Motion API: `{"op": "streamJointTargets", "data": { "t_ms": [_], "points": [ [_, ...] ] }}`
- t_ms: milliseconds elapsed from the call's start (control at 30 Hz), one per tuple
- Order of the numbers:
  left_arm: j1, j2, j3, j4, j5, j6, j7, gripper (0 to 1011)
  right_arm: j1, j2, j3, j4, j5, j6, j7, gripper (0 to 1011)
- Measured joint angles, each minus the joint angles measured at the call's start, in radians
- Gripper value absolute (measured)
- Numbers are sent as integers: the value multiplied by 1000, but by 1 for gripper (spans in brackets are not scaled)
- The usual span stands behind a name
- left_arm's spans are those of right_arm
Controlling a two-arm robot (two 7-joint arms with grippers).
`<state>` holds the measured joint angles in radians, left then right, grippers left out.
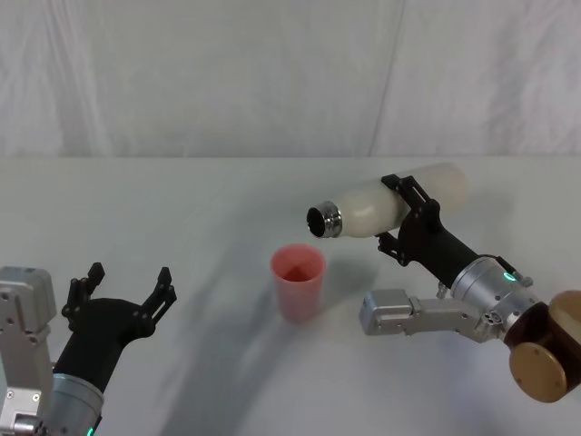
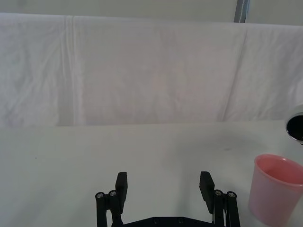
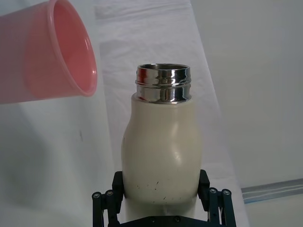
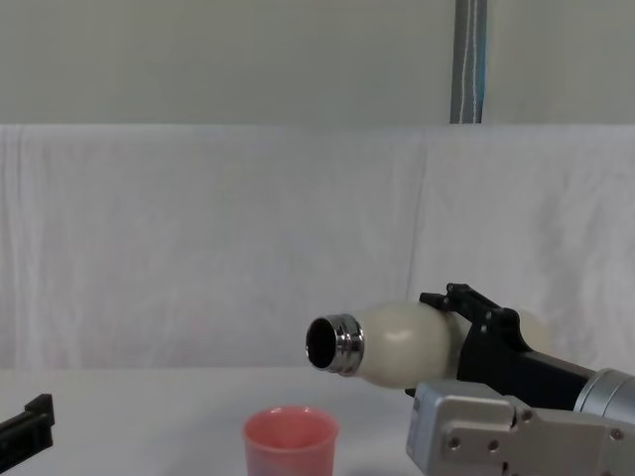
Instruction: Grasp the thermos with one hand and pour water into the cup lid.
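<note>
My right gripper point(image 1: 410, 218) is shut on the cream-white thermos point(image 1: 386, 207), held tipped nearly on its side above the table. Its open steel neck point(image 4: 332, 344) points left and hangs just above and right of the pink cup lid point(image 1: 298, 280), which stands upright on the table. No water shows between them. From the right wrist, the thermos point(image 3: 161, 156) sits between my fingers with the cup lid point(image 3: 47, 54) beyond its mouth. My left gripper point(image 2: 163, 187) rests open and empty at the near left, well left of the cup lid point(image 2: 277, 189).
A white cloth hangs as a backdrop behind the table. A grey vertical post point(image 4: 469, 59) stands behind the backdrop.
</note>
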<state>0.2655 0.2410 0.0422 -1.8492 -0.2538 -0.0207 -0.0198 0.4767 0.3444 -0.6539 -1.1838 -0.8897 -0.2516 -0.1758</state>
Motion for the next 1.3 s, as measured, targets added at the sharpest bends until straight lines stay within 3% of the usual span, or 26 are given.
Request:
{"op": "streamJointTargets", "data": {
  "t_ms": [1300],
  "points": [
    [0, 0, 0, 0, 0, 0, 0, 1001, 26, 15, -34, 12, -54, 6, -45, 950]
  ]
}}
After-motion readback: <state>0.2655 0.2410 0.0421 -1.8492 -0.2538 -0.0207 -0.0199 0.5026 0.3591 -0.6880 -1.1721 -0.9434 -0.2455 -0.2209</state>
